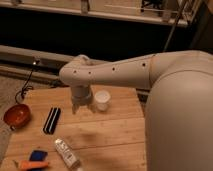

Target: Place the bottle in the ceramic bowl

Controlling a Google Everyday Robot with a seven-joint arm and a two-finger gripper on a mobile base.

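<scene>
The slim whitish bottle point(67, 153) with a printed label lies on its side near the front edge of the wooden table point(115, 132). The orange-red ceramic bowl point(17, 115) sits at the table's left edge. My gripper point(81, 104) hangs from the white arm above the middle of the table, just left of the white cup, well behind the bottle and right of the bowl.
A white cup point(102, 100) stands right of the gripper. A black rectangular block point(51, 120) lies between the bowl and the gripper. A blue and orange object point(34, 160) lies at the front left corner. My white arm point(165, 85) fills the right side.
</scene>
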